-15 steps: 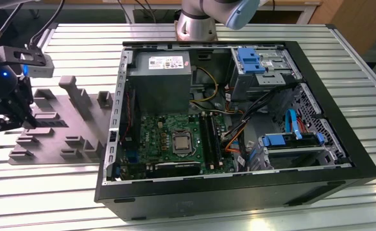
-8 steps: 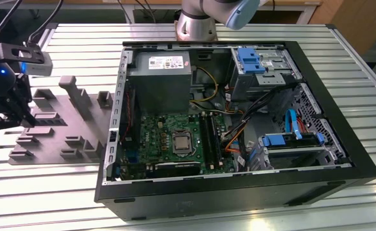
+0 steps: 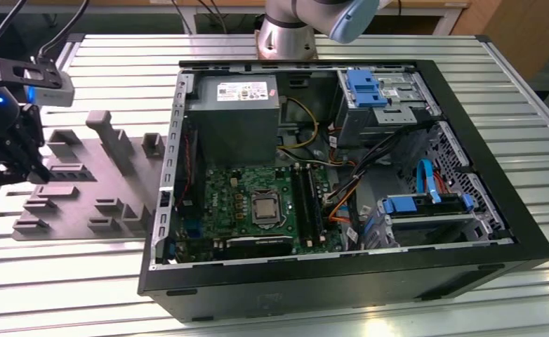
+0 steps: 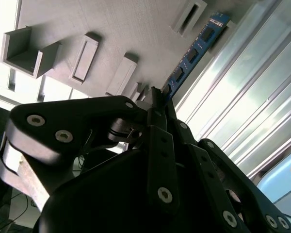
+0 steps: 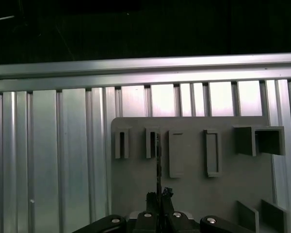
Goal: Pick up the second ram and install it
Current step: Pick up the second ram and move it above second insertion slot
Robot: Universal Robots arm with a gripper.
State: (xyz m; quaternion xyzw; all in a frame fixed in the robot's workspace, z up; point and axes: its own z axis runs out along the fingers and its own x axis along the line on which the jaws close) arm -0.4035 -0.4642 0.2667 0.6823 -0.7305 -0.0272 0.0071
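The second ram (image 4: 191, 51) is a thin blue circuit stick with dark chips, and my gripper (image 4: 155, 99) is shut on one end of it. In the first wrist view the ram (image 5: 158, 165) appears edge-on as a dark line running from the gripper (image 5: 160, 198) toward the slotted holders of the grey fixture plate (image 5: 194, 189). In the exterior view the gripper (image 3: 8, 168) hangs over the left end of that plate (image 3: 78, 193), far from the green motherboard (image 3: 255, 203) and its long black slots (image 3: 307, 196).
The open black computer case (image 3: 499, 210) lies on the slatted aluminium table (image 3: 69, 281), to the exterior view's right of the plate. Inside are a grey power supply (image 3: 232, 112), blue drive brackets (image 3: 368, 88) and cables. The arm's base (image 3: 288, 35) stands behind the case.
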